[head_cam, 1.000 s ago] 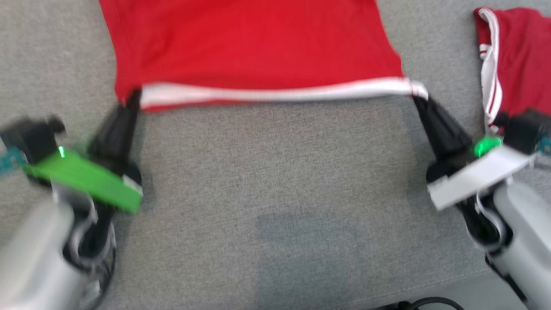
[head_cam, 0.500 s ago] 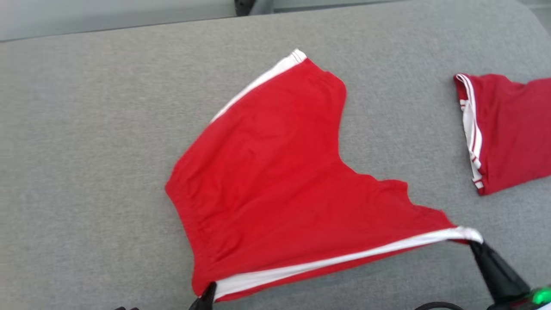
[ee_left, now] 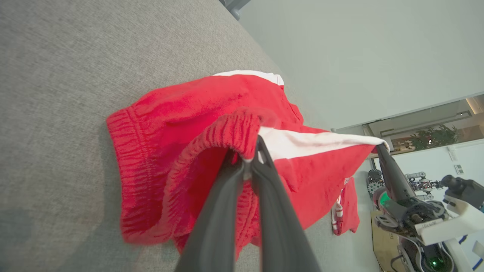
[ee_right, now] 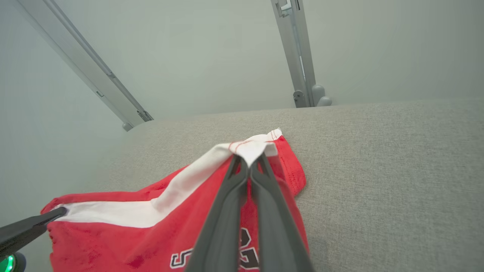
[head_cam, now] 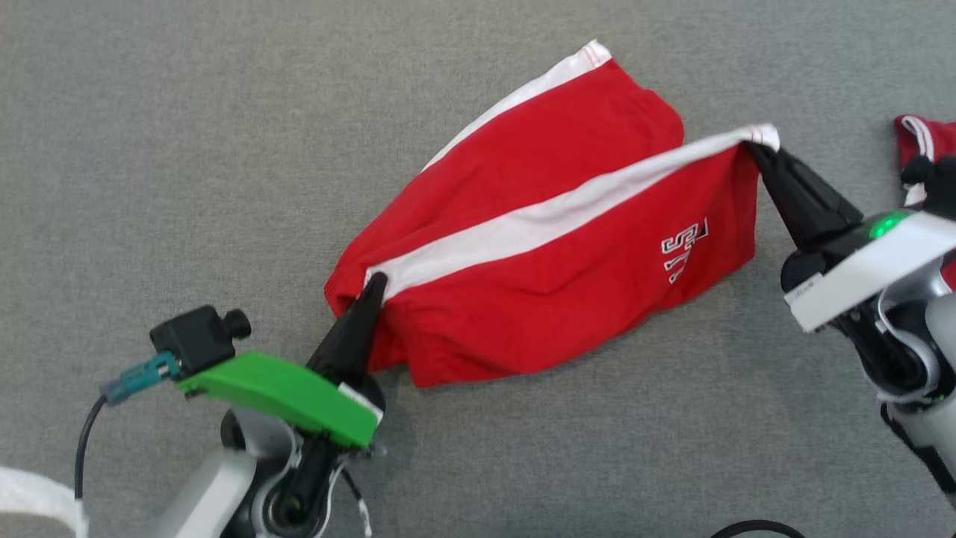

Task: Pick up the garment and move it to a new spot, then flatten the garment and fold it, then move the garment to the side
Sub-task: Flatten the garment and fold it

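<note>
Two tight grips on garment (head_cam: pixel 553 299): left hand (head_cam: pixel 377 282), right hand (head_cam: pixel 750 147) at opposite ends.

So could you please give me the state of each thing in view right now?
red shorts: doubled over on the grey surface, white-striped edge stretched between both tools
left tool: shut on the shorts' waistband end
right tool: shut on the shorts' hem corner
second red garment: lying at the right edge, partly hidden by the right arm
</note>
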Controlling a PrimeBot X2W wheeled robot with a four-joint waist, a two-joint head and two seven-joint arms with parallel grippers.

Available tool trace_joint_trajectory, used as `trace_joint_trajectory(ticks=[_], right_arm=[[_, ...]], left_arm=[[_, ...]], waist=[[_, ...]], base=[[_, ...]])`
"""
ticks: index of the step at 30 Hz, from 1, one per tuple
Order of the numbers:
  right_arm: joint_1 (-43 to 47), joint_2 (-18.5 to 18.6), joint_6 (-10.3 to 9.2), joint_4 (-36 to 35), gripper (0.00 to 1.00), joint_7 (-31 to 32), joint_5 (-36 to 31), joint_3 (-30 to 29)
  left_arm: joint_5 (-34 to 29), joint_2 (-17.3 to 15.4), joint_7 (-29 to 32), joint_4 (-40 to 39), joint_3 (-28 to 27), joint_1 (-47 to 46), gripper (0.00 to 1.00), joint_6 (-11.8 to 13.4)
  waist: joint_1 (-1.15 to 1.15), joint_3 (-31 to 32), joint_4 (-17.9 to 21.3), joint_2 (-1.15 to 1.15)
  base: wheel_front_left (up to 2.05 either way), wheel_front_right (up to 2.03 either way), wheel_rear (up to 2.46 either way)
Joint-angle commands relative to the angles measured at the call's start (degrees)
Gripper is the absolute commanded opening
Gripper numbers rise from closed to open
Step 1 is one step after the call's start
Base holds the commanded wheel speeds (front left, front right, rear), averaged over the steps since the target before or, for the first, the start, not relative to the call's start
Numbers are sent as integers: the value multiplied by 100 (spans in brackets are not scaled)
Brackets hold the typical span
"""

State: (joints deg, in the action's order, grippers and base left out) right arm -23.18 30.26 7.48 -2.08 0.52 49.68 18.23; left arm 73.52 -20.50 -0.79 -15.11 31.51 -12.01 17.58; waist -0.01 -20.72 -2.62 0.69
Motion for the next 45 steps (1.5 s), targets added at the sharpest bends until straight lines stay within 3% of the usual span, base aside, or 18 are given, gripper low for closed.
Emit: trace_joint_trajectory(ticks=[1,5,12,23,35,36,37,38,40,42,44,45], right_arm=[[-349,43,1,268,0,46,-11,100],[-1273,78,1,1153,0,108,52,430],[-2382,98,0,2391,0,103,190,1015],[-3228,264,0,3327,0,15,394,1664],[-3686,230,0,3921,0,43,442,2398],[-3729,217,0,3938,20,17,465,2440],[-3755,206,1,3950,87,16,473,2507],[-3763,208,1,3939,100,51,472,2602],[-3799,241,1,3887,100,59,458,2762],[-3825,287,1,3735,100,127,549,2933],[-3820,404,0,3563,100,188,667,3069],[-3803,479,0,3471,100,228,744,3125]], left_arm=[[-51,132,27,237,-32,-393,0,-9],[-39,588,125,1048,-20,-1279,0,-34],[-354,879,165,2153,260,-2083,0,-190],[-383,1233,61,2937,393,-2486,0,-543],[-375,1355,-139,3383,344,-2542,0,-644],[-381,1364,-164,3409,331,-2546,0,-632],[-394,1369,-195,3434,318,-2560,0,-632],[-451,1350,-228,3448,328,-2587,1,-645],[-517,1284,-302,3480,336,-2607,20,-600],[-581,1237,-359,3462,330,-2574,25,-572],[-694,1149,-467,3425,327,-2483,49,-525],[-774,1076,-536,3400,347,-2418,94,-479]], waist=[[1,-482,-461,-69],[1,-587,-749,-69],[1,-636,-978,-69],[1,-603,-1112,-69],[1,-677,-1043,-69],[1,-689,-1030,-69],[1,-699,-1018,-69],[1,-705,-1002,-69],[1,-687,-950,-69],[1,-660,-885,-69],[1,-583,-818,-69],[1,-526,-787,-69]], base=[[0,0,0],[0,0,0],[0,0,0],[0,0,0],[0,0,0],[0,0,0],[0,0,0],[0,0,0],[0,0,0],[0,0,0],[0,0,0],[0,0,0]])
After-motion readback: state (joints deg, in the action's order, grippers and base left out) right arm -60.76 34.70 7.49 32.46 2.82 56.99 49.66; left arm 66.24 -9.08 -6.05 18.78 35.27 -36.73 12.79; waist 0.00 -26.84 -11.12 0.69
